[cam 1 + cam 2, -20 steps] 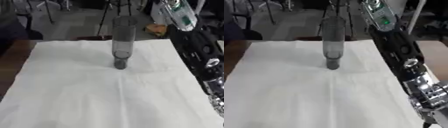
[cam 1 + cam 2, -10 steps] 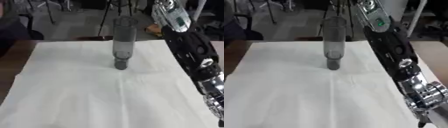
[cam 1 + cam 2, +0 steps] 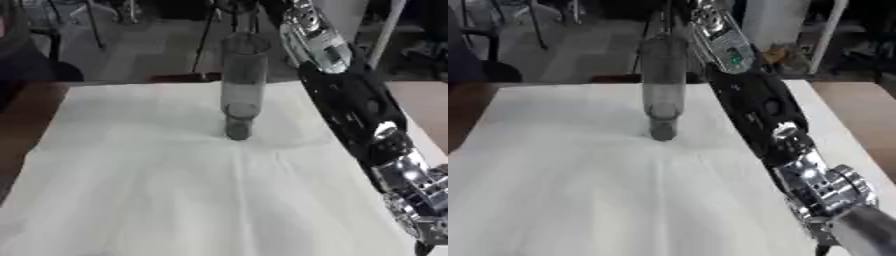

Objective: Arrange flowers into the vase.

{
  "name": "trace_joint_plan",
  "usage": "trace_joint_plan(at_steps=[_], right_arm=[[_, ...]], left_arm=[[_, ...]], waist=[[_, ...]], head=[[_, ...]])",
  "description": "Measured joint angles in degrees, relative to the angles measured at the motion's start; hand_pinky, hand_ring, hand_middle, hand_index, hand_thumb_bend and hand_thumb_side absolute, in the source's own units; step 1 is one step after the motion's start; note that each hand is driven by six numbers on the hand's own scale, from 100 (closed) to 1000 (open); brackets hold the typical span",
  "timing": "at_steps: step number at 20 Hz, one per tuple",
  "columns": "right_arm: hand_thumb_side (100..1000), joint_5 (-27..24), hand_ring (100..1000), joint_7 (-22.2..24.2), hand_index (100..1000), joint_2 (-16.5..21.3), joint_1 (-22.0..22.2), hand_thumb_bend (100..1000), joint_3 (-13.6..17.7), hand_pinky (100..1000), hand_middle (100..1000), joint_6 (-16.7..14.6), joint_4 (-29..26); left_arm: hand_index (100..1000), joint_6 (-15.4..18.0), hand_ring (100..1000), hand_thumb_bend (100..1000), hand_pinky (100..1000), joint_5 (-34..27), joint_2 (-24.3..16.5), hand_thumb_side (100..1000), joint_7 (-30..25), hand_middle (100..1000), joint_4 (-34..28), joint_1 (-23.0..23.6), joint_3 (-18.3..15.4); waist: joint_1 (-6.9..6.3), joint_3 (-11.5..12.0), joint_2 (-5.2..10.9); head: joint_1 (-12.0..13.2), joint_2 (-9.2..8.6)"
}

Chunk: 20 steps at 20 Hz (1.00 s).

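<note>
while the tall clear glass vase (image 3: 241, 85) stands empty on the white-clothed bench (image 3: 131, 190), no flower shows, and the right arm's (image 3: 754, 105) fingers are hidden, state untellable.

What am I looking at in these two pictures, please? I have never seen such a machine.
Both pictures come from one stereo camera in a humanoid robot's head, looking down at a table; the left and right eye views show nearly the same scene. A white cloth covers the table. On it stands a tall clear vase, upright, with no flowers visible in it. The long black and silver shape on the right is the robot's right arm, stretched forward past the vase toward the top of the picture. Its hand is out of view there, so I cannot say what it holds. The left arm does not show. The background is a dim room.
</note>
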<state>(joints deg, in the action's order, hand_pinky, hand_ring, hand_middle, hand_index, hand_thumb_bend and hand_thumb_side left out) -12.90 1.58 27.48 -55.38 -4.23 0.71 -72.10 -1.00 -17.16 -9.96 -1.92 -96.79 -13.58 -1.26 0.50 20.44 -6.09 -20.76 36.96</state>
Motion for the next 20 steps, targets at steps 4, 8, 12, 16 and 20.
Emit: trace_joint_plan(at_steps=[4, 8, 12, 16, 20], right_arm=[[1000, 0.14, 100, 0.22, 336, -0.18, 0.00, 100, -0.02, 100, 100, 0.17, 0.10], [1000, 0.49, 100, 0.49, 377, -0.50, 0.17, 100, -0.04, 100, 100, 0.39, 0.57], [1000, 1.90, 214, 1.22, 476, -0.51, 0.62, 100, -0.23, 100, 165, 0.59, 1.08], [1000, 3.83, 352, 2.34, 555, -0.58, 1.31, 100, -0.41, 206, 305, 0.71, 1.61], [1000, 4.31, 462, 3.19, 608, -0.80, 1.47, 100, -0.42, 337, 416, 0.96, 2.12]], left_arm=[[647, 0.00, 633, 615, 569, -0.01, 0.00, 821, 0.00, 541, 0.00, 0.00, 0.00], [647, 0.00, 633, 615, 569, -0.01, 0.00, 821, 0.00, 541, 0.00, 0.00, 0.00], [647, 0.00, 632, 615, 569, -0.02, 0.00, 821, 0.00, 541, 0.01, 0.00, 0.00], [646, 0.00, 632, 606, 569, -0.02, 0.00, 829, 0.00, 540, 0.02, 0.01, 0.00], [646, 0.03, 632, 607, 569, -0.02, 0.00, 830, 0.06, 540, 0.03, 0.02, -0.01]], waist=[[0.00, -0.29, -0.01], [0.00, -0.60, -0.01], [0.00, -0.96, -0.01], [0.00, -1.30, -0.01], [0.00, -1.39, -0.01]], head=[[-0.07, -0.02], [-0.11, -0.04], [-0.18, -0.05], [-0.20, -0.16], [-0.27, -0.19]])
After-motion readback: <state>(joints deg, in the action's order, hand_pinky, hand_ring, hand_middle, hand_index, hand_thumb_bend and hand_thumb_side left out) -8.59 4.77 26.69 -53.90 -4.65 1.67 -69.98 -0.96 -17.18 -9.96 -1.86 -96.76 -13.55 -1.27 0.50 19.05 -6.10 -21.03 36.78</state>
